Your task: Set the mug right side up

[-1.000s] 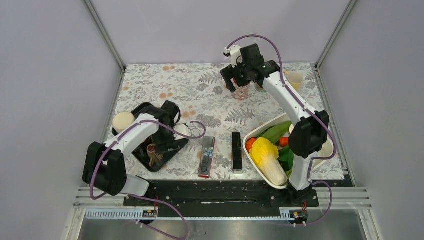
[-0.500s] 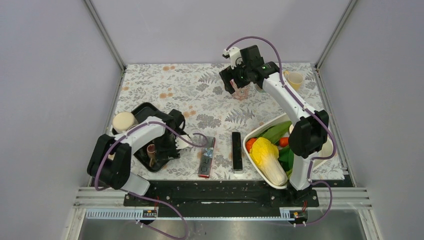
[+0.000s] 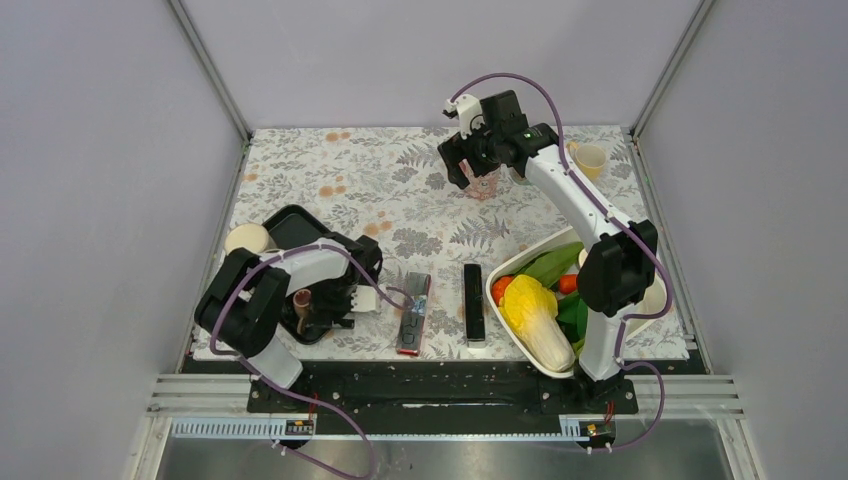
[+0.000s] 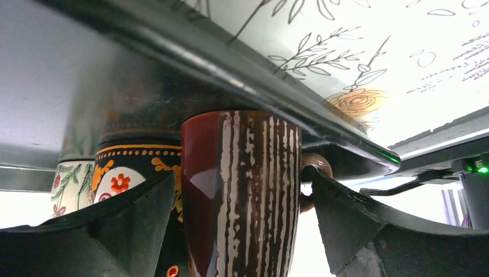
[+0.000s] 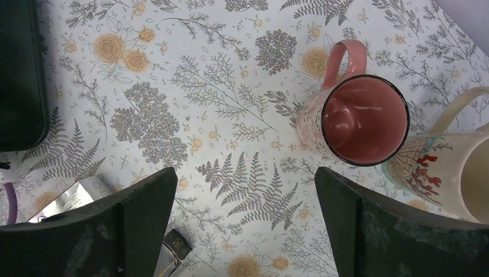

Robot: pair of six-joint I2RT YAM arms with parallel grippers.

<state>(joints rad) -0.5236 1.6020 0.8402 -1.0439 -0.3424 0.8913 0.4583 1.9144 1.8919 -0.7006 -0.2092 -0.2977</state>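
A brown mug with white streaks (image 4: pixel 242 190) stands on the black tray (image 3: pixel 290 225) at the near left; it also shows in the top view (image 3: pixel 302 298). The left wrist view is rolled over, so I cannot tell which end of the mug is up. My left gripper (image 4: pixel 242 231) is open with one finger on each side of the mug, and the right finger (image 4: pixel 346 213) touches its handle. My right gripper (image 5: pixel 245 219) is open and empty above the cloth at the back, beside an upright pink mug (image 5: pixel 363 118).
A black patterned mug (image 4: pixel 124 167) and a white one (image 4: pixel 72 182) stand behind the brown mug. A cream mug (image 5: pixel 444 167) is next to the pink one. A foil packet (image 3: pixel 414 312), a black remote (image 3: pixel 473 302) and a vegetable basket (image 3: pixel 505 268) lie near the front.
My left gripper has come down over the tray, around the brown mug. My right arm has barely moved.
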